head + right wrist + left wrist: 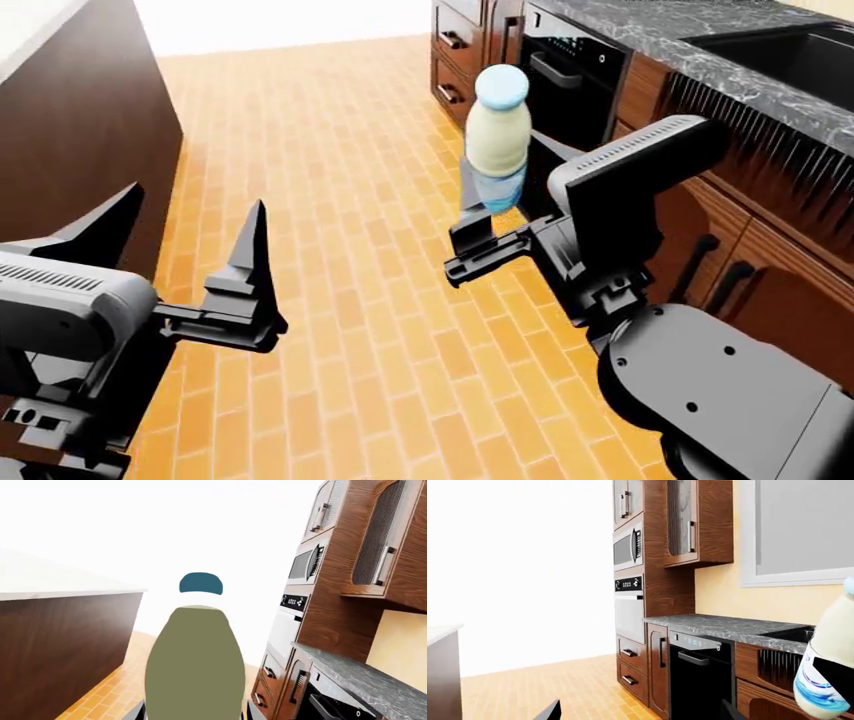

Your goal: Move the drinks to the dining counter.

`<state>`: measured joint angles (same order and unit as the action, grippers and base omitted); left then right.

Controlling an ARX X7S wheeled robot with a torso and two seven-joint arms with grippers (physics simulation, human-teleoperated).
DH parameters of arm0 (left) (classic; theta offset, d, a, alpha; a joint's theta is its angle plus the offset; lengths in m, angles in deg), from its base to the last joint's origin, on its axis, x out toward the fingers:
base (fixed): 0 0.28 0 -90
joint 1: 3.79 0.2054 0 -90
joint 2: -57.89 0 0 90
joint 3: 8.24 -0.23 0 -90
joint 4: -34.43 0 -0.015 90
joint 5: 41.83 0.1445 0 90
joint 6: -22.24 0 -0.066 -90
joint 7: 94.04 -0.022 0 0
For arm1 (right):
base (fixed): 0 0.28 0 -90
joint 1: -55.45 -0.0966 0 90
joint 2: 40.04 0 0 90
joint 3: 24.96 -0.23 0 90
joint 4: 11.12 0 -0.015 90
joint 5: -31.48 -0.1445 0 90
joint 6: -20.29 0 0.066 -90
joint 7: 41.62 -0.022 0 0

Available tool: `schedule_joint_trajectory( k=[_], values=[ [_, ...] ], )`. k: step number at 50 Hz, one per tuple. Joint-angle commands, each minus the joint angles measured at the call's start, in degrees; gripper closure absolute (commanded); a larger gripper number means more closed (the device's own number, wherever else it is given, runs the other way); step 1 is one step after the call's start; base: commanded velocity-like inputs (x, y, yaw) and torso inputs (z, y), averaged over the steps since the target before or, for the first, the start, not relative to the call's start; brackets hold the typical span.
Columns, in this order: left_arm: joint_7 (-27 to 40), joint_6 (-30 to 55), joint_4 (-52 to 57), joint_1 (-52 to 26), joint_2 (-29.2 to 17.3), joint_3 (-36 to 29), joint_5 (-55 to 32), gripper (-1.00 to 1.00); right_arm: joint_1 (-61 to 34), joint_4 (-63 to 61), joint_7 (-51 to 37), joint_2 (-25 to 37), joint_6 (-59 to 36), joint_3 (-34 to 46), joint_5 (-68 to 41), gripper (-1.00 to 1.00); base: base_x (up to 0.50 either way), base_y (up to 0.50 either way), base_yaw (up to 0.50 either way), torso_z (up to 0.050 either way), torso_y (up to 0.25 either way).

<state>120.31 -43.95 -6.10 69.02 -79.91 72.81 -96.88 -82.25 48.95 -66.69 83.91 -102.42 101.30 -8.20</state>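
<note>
Milky-white bottle [497, 135], blue cap, upright.

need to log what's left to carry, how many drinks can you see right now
1: the milky-white bottle, upright in the right gripper over the brick floor, between the counters. No cans show in any view; they may be out of frame.

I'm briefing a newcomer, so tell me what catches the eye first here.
The milky-white bottle with its blue cap stands upright in the right end effector, held over the orange brick floor. The left end effector hangs open and empty. The grey marble counter with its black sink runs along the right.
</note>
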Motion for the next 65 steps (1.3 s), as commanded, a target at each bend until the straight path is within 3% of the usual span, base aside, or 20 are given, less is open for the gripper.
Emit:
schedule_joint_trajectory(
  k=[1, 57, 65],
  values=[
    [-0.08, -0.21, -0.08, 0.08, -0.11, -0.09, -0.02, -1.0, -0.37, -0.33, 0.25, -0.05, -0.18, -0.35, 1.67, 1.0, 0.0, 0.0, 0.5, 0.0, 0.0],
    [0.22, -0.32, -0.44, -0.59, -0.08, -1.24, 0.26, -1.0, -0.17, -0.94, 0.51, 0.47, -0.63, -0.2, 0.24, 1.0, 0.0, 0.0, 0.5, 0.0, 0.001],
    [0.16, -0.6, -0.56, -0.45, -0.19, -1.1, 0.13, -1.0, 0.43, 1.08, -1.89, -0.45, 0.24, -3.65, -1.96, 1.0, -0.25, -0.02, 0.0, 0.0, 0.0]
  ],
)
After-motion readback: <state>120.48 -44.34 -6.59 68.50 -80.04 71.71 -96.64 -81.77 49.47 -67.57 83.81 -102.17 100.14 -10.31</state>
